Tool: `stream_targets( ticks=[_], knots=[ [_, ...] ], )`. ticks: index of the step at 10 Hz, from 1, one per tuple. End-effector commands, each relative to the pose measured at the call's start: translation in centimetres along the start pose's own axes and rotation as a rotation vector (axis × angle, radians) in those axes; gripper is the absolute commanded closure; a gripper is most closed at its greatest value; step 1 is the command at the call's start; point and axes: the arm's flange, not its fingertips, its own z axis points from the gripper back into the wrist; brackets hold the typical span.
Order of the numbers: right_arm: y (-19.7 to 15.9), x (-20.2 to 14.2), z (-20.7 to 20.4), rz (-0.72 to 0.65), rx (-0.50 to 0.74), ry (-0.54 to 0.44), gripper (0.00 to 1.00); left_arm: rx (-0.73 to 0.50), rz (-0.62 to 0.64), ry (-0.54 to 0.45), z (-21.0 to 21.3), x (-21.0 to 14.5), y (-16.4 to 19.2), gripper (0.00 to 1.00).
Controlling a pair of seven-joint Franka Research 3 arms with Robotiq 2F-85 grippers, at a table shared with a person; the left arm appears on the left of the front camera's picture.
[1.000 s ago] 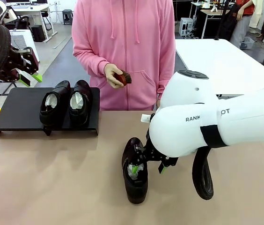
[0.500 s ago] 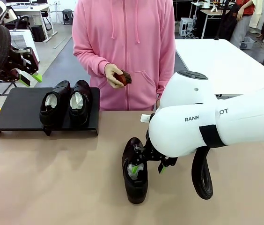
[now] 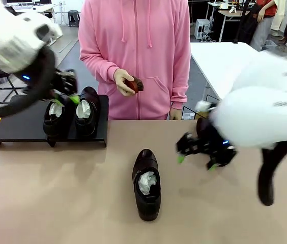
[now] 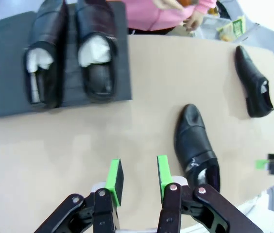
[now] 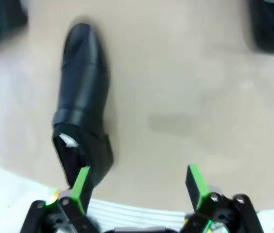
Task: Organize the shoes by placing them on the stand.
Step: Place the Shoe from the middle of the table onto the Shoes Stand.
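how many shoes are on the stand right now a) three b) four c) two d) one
c: one shoe and a second shoe sit side by side on the stand, and nothing else is on it.

Glossy black leather dress shoe (image 3: 146,184) at six o'clock. Matt black stand (image 3: 17,120) at ten o'clock. Smooth tan tabletop (image 3: 57,195). Soft pink cloth hoodie (image 3: 133,40).
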Motion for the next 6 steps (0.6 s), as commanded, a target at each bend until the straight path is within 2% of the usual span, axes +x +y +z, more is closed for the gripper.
stream_targets(
  ticks=[1,2,3,4,6],
  knots=[
    [-4.5,0.8,1.9,-0.133,0.071,-0.057,0.0,0.058,0.02,-0.038,-0.9,-2.0,-4.1,0.6],
    [-6.8,1.5,2.6,-0.246,0.089,-0.092,0.0,0.02,0.034,-0.024,-1.6,-3.1,-6.2,0.6],
    [-3.1,0.8,2.0,-0.081,0.03,-0.035,0.0,-0.006,0.068,0.012,-2.7,-3.7,-7.8,0.6],
    [-3.1,0.8,2.0,-0.081,0.03,-0.035,0.0,0.0,0.094,0.086,-3.8,-4.6,-9.3,0.6],
    [-3.1,0.8,2.0,-0.081,0.03,-0.035,0.0,-0.016,0.092,0.138,-5.6,-6.4,-12.6,0.6]
  ],
)
